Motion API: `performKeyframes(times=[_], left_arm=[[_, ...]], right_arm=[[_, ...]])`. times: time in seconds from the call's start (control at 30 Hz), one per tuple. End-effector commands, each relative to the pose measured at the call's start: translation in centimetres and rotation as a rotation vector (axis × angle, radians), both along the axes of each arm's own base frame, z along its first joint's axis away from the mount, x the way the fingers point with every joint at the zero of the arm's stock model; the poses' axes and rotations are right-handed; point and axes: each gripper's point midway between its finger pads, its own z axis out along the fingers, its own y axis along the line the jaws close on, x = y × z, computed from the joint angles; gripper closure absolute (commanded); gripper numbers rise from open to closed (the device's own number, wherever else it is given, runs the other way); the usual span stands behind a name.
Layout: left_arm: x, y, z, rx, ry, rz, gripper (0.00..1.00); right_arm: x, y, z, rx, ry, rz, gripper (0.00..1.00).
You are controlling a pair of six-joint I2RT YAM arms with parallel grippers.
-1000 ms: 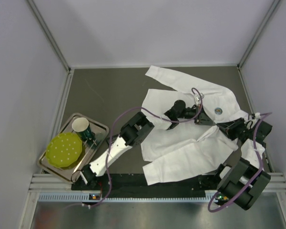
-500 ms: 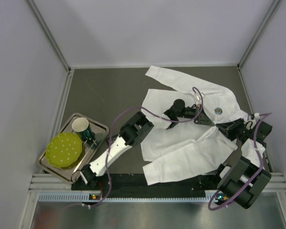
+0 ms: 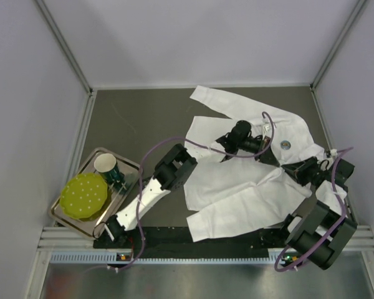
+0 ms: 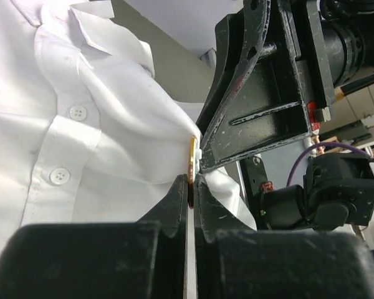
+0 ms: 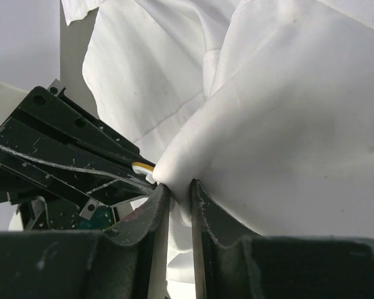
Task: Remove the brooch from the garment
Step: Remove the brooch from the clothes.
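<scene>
The garment (image 3: 237, 187) is thin white matt cloth, creased, with smooth, faintly glossy buttons (image 4: 78, 113), and lies on the dull, dark matt top of the desk (image 3: 137, 118). At a fold of the garment, the brooch (image 4: 191, 161) shows a shiny gold metallic edge. Against the garment, the left pincer (image 4: 191, 182) and right pincer (image 5: 174, 187) look like black matt plastic, scuffed. Left of the garment, a tray (image 3: 132, 167) gleams like bare metal.

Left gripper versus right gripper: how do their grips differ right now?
The left gripper is pinched nearly flat on a thin gold disc seen edge-on; the right gripper stands wider, clamped on a fold of the large white collared shirt. Both are shut, tips nearly meeting.
</scene>
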Motion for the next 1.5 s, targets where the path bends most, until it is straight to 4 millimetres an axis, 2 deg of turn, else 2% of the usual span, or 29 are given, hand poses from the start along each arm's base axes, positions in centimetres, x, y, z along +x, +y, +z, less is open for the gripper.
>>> performKeyframes(times=[0.0,0.07,0.23,0.43,0.57,0.73,0.93,1.07,1.23,1.47], left_arm=[[-9.4,-1.0,5.1,-0.078,-0.130,-0.332,1.00],[-10.1,-1.5,5.0,-0.081,-0.171,-0.357,1.00],[-12.1,-1.5,3.4,-0.029,-0.125,-0.413,1.00],[-12.2,-1.5,1.0,0.038,-0.119,-0.407,1.00],[-13.2,-1.6,-0.5,0.087,-0.096,-0.421,1.00],[-14.4,-2.0,-0.6,0.083,-0.069,-0.455,1.00],[-15.3,-1.7,-0.8,0.093,-0.040,-0.482,1.00],[-16.2,-1.8,-0.7,0.078,-0.039,-0.508,1.00],[-17.6,-1.9,-0.9,0.083,-0.028,-0.533,1.00],[-18.7,-1.4,-2.5,0.119,0.012,-0.558,1.00]], right_arm=[[0.9,0.0,0.6,-0.059,-0.044,0.047,1.00],[1.0,0.2,0.6,-0.067,-0.040,0.061,1.00],[1.5,0.5,1.1,-0.096,-0.058,0.089,1.00],[1.8,0.2,2.3,-0.123,-0.093,0.078,1.00],[2.1,0.5,2.9,-0.113,-0.117,0.091,1.00],[3.0,1.4,4.0,-0.130,-0.172,0.151,0.99],[4.5,2.2,6.8,-0.171,-0.321,0.175,0.92],[5.0,2.4,8.3,-0.167,-0.382,0.167,0.83],[5.4,2.3,9.2,-0.206,-0.412,0.174,0.78],[5.7,2.6,9.2,-0.257,-0.465,0.204,0.69]])
